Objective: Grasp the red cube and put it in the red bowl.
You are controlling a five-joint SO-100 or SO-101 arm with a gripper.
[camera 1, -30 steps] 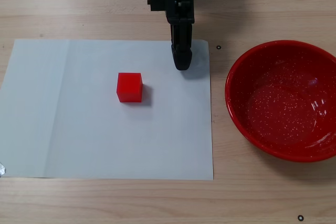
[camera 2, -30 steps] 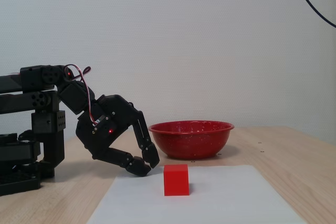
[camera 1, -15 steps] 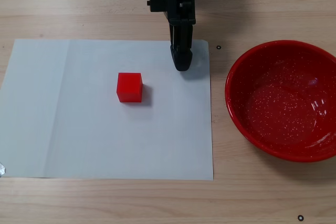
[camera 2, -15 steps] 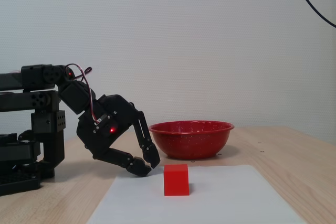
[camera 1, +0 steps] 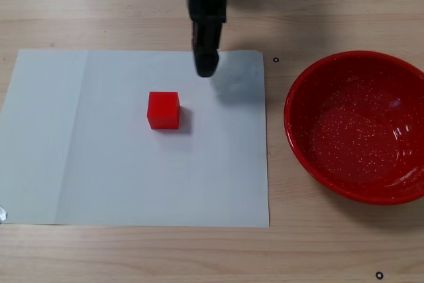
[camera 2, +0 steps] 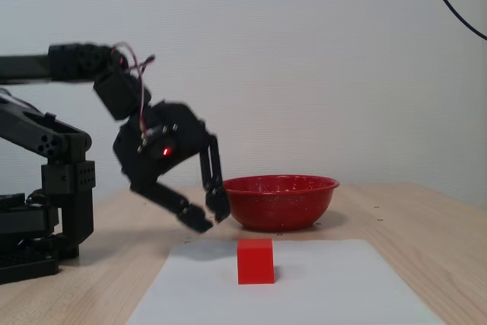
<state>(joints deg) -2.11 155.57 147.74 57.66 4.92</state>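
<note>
The red cube (camera 1: pixel 163 110) rests on a white paper sheet (camera 1: pixel 99 164), left of centre in the top-down fixed view, and appears as the red cube (camera 2: pixel 256 261) in the side fixed view. The red bowl (camera 1: pixel 293 107) sits off the sheet to the right, empty; it is the red bowl (camera 2: pixel 278 202) behind the cube from the side. My gripper (camera 1: pixel 205 67) hangs above the sheet's far edge, up and right of the cube. From the side, the gripper (camera 2: pixel 209 218) is raised off the table with its fingertips together and nothing held.
The arm's base (camera 2: pixel 46 218) stands at the left of the side view. The wooden table (camera 1: pixel 132 256) surrounds the sheet. A black cable (camera 2: pixel 456 13) curves at the upper right of the side view.
The arm has lifted, raising the gripper off the table surface. In the top-down view its tip has shifted left, nearer the cube's column. Cube and bowl have not moved.
</note>
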